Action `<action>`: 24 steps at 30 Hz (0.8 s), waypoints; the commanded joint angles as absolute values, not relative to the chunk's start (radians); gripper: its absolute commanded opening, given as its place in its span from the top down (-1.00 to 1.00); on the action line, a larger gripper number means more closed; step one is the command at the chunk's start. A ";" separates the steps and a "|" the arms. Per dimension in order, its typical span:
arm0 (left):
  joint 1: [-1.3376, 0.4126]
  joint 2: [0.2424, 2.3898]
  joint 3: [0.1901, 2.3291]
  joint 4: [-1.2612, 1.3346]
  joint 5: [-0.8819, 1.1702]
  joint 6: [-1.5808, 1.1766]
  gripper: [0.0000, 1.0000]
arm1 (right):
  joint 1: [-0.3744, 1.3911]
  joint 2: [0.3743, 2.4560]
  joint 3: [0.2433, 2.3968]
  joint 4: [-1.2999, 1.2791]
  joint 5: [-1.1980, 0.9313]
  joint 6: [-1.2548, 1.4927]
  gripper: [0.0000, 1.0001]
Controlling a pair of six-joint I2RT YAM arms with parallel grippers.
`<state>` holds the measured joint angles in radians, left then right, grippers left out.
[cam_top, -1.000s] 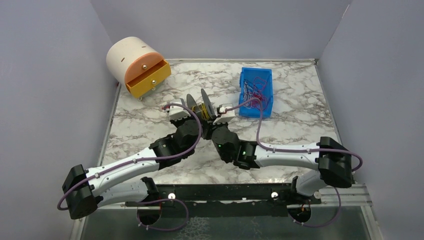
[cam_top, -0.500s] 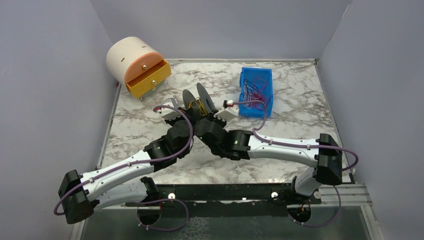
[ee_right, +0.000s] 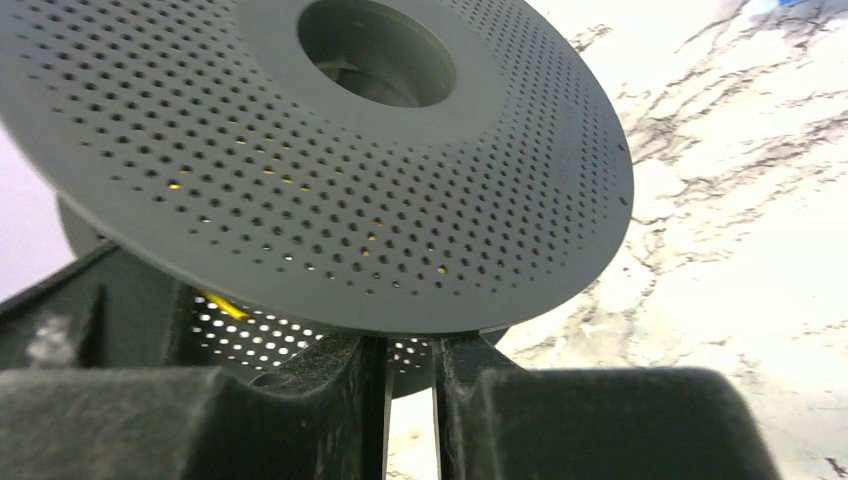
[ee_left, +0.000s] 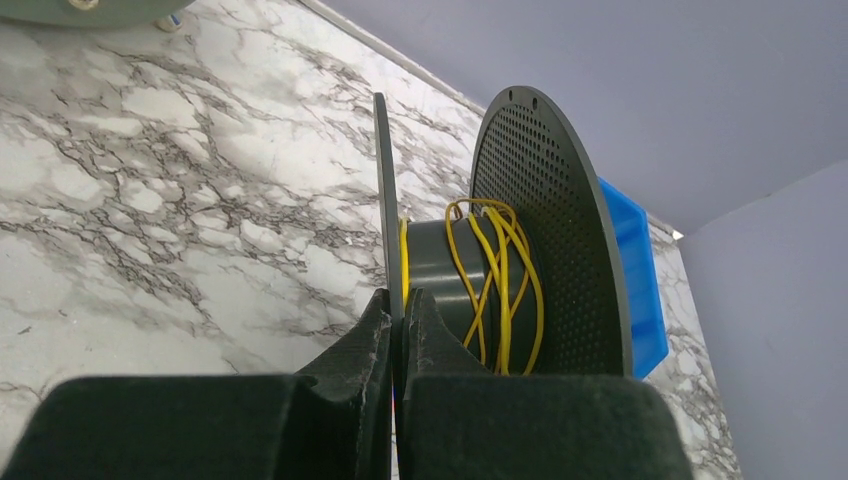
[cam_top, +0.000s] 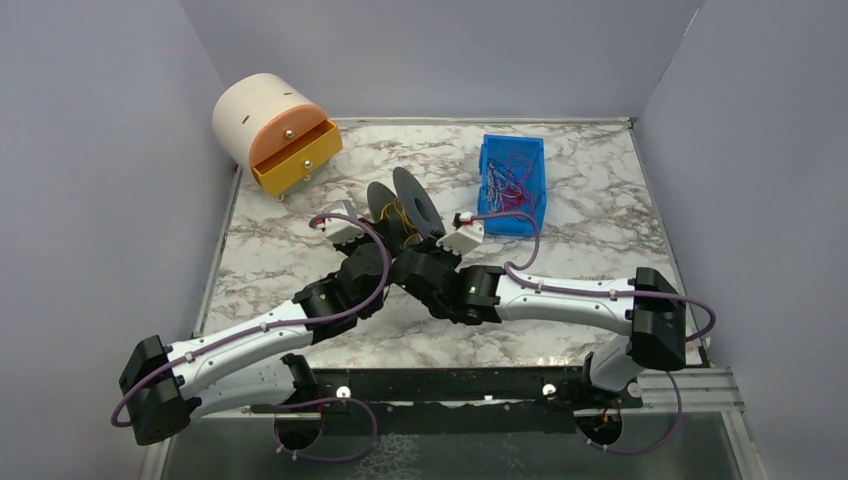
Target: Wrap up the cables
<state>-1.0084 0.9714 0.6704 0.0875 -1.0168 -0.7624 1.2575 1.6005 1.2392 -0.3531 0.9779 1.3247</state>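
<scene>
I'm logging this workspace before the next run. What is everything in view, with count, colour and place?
table: one, white marble with grey veins, under everything
walls: three, pale lavender, at the left, back and right
drawer box: one, cream with an orange front, drawer pulled open, far left corner
bin: one, blue, far right of centre
loose cables: count unclear, red and purple, tangled in the bin
spool: one, dark grey with two perforated discs, mid-table
yellow cable: one, wound around the spool's core
left gripper: one, black, shut on one disc's rim
right gripper: one, black, jaws slightly apart at the other disc's rim
</scene>
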 commanded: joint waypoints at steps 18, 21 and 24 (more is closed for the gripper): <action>-0.820 0.999 0.609 0.138 -0.686 -0.857 1.00 | 1.226 1.322 0.963 -0.200 0.861 1.099 0.14; -0.758 0.999 0.597 0.171 -0.610 -0.861 1.00 | 1.226 1.274 0.930 -0.156 0.808 1.014 0.12; -0.706 1.004 0.582 0.207 -0.526 -0.860 1.00 | 1.226 1.228 0.890 -0.105 0.755 0.919 0.12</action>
<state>-0.7658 1.0103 0.5827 0.0795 -0.6815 -0.8474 1.2301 1.2858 0.9314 -0.2058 0.8284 1.0691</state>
